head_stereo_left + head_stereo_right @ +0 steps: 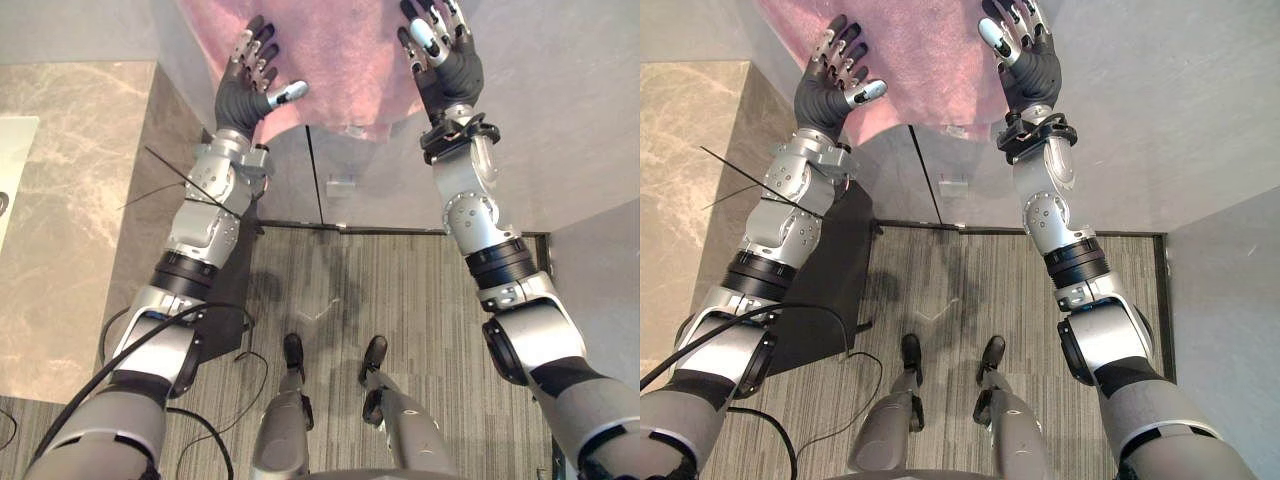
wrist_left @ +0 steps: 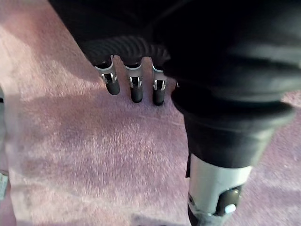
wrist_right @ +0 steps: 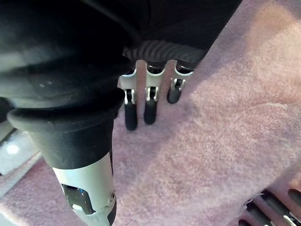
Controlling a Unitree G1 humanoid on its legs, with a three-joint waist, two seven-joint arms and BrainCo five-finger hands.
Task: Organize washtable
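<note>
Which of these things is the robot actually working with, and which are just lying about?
In the job: pink towel, left hand, right hand, both open over it.
Just there: marble counter, grey panels, striped carpet.

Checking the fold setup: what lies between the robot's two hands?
In the left eye view, bare pink towel spans the stretch between the left hand and the right hand; nothing else rests on it there.
</note>
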